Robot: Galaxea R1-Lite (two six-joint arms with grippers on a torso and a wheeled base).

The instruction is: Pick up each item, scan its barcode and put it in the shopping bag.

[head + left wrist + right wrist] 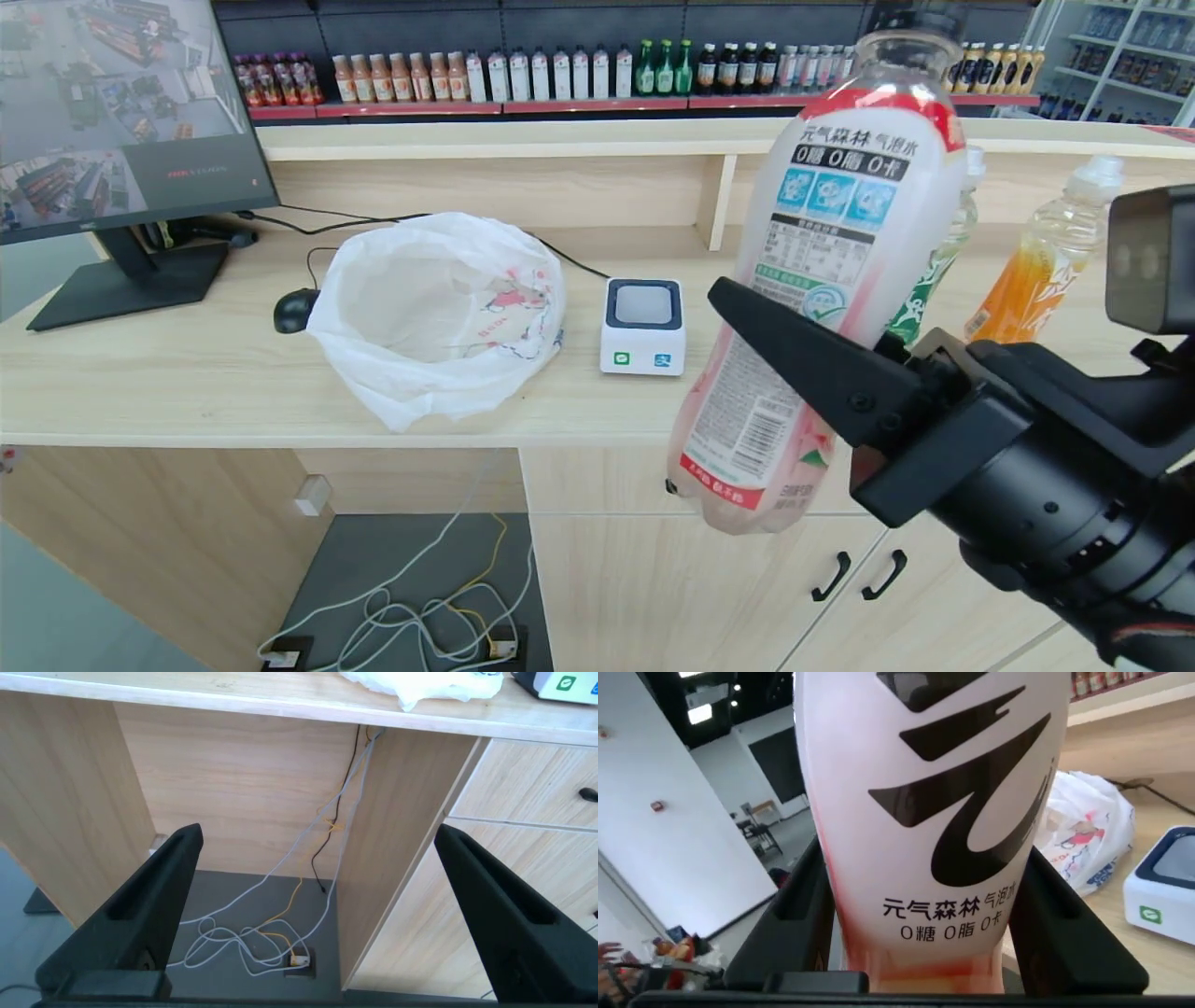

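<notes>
Right gripper [747, 313], right of centre in the head view: fingers closed against the two sides of a pink-and-white bottle [822, 280], gripped about mid-body. The bottle is off the counter [187, 373] and leans slightly, cap toward the upper right of the frame. Right wrist view: the same gripper [924, 915], with one finger on each flank of the bottle [924, 812].

Left gripper [318, 859]: fingers spread wide, nothing between them. It is low in front of the counter, facing the open bay beneath it, where cables [271, 938] lie on the floor.

The head view presents the bottle's label face with its barcode; the right wrist view presents the opposite face (large dark lettering).

Count, head view:
- One white scanner [642, 327], centre frame, just left of the held bottle.
- One open shopping bag [439, 308], left of the scanner.
- Three bottles near the arm: the held one, a green-labelled bottle [943, 252] and an orange bottle [1036, 261], both standing at right.
- One mouse [294, 310] and one monitor [121, 112], upper left.
</notes>
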